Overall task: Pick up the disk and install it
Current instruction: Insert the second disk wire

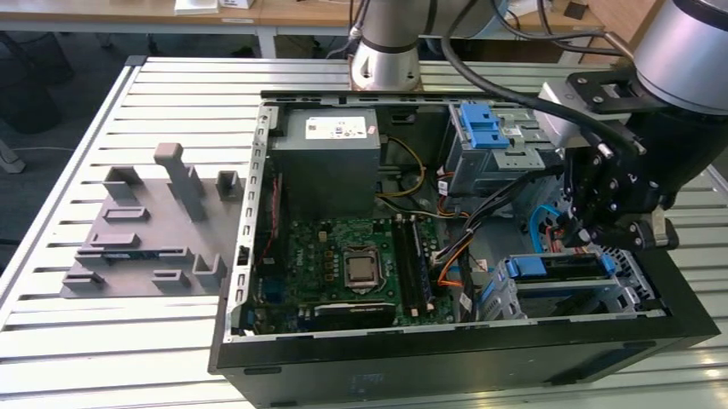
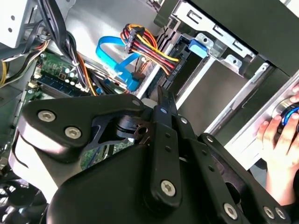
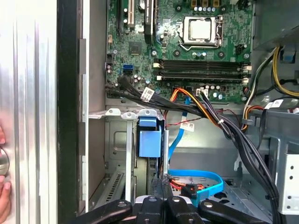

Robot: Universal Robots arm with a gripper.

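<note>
Gripper [image 1: 601, 232] inside case [image 1: 455, 354], above drive cage [image 1: 620, 294]. Fingers closed, nothing held as far as visible. Disk [image 1: 560, 267] already seated in cage, just below gripper. Install step apparently finished; next: retreat clear of cables [image 3: 243, 140].

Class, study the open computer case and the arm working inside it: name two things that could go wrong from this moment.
1. The gripper hangs among loose cables; it could snag them.
2. The disk sits in the drive cage beside those cables, so one might get pinched.
</note>
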